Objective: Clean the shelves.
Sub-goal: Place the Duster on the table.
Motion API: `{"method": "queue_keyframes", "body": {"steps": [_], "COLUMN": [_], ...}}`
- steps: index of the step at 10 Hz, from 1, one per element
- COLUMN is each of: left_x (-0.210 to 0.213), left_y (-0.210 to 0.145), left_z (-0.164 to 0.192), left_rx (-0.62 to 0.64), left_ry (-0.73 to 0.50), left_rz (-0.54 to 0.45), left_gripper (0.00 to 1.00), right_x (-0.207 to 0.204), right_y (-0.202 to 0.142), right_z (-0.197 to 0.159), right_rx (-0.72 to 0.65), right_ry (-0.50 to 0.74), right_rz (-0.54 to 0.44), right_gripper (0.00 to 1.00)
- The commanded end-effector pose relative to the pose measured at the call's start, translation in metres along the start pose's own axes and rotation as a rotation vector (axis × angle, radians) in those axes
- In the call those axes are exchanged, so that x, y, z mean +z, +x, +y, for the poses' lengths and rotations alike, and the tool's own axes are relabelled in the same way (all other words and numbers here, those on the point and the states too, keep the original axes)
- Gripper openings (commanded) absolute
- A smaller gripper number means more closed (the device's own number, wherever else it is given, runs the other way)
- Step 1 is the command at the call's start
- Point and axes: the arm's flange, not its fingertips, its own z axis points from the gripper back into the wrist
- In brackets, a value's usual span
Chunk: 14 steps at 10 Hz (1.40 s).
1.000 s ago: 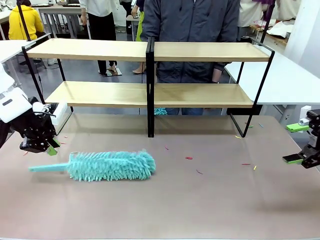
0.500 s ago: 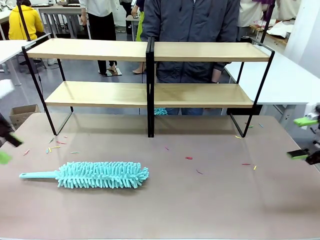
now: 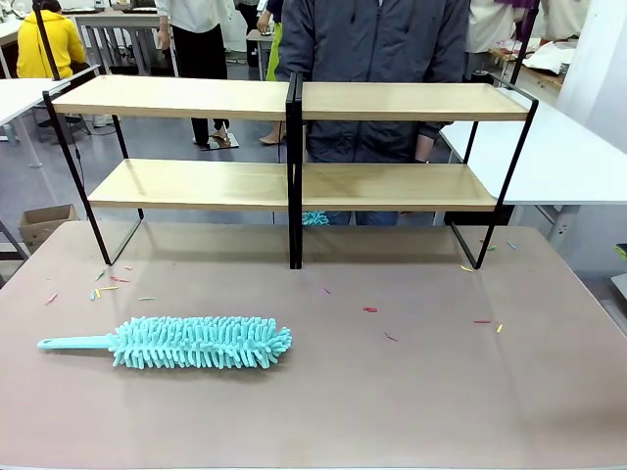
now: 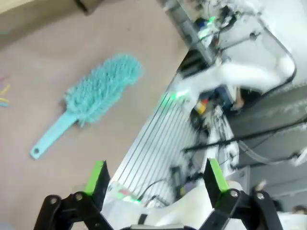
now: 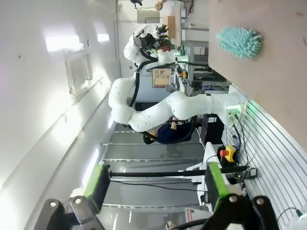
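1. the table (image 3: 411, 392) is broad and brown, with the person (image 3: 372, 59) standing at its far side behind the shelves.
2. the shelves (image 3: 294, 186) stand across the far half of the table, two long wooden boards in a black frame with a central post; both boards look bare, so i judge them open for wiping.
3. the duster (image 3: 196, 343) lies flat on the near left of the table, handle pointing left, well apart from the shelves; it looks placed there within reach of the left arm.
4. the left gripper (image 4: 156, 179) hangs above the table's near edge with its jaws wide apart, holding nothing; the duster is below and beyond it.
5. the right gripper (image 5: 153, 184) is also spread wide and empty, pointing off the table toward the room.
6. small coloured scraps (image 3: 370, 309) lie scattered on the table.
7. no readable writing or labels.
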Motion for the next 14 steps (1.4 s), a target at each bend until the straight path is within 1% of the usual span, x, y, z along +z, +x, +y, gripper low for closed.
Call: {"method": "queue_keyframes", "body": {"steps": [1, 3, 4, 14], "left_x": [0.017, 0.032, 0.028, 0.028], "left_y": [0.021, 0.02, 0.014, 0.014], "left_z": [0.003, 0.027, 0.014, 0.014], "left_rx": [0.144, 0.224, 0.121, 0.121], "left_ry": [-0.235, -0.283, -0.157, -0.157], "left_rz": [-0.501, -0.633, -0.269, -0.269], "left_gripper": [1.0, 1.0, 1.0, 1.0], "right_x": [0.003, 0.007, 0.002, 0.002], "right_y": [0.002, 0.001, 0.0, 0.0], "right_z": [-0.003, -0.009, -0.001, -0.001], "right_rx": [0.048, 0.068, 0.022, 0.022], "right_ry": [0.002, -0.022, -0.003, -0.003], "right_rz": [-0.001, -0.021, -0.005, -0.005], "right_gripper": [1.0, 1.0, 1.0, 1.0]}}
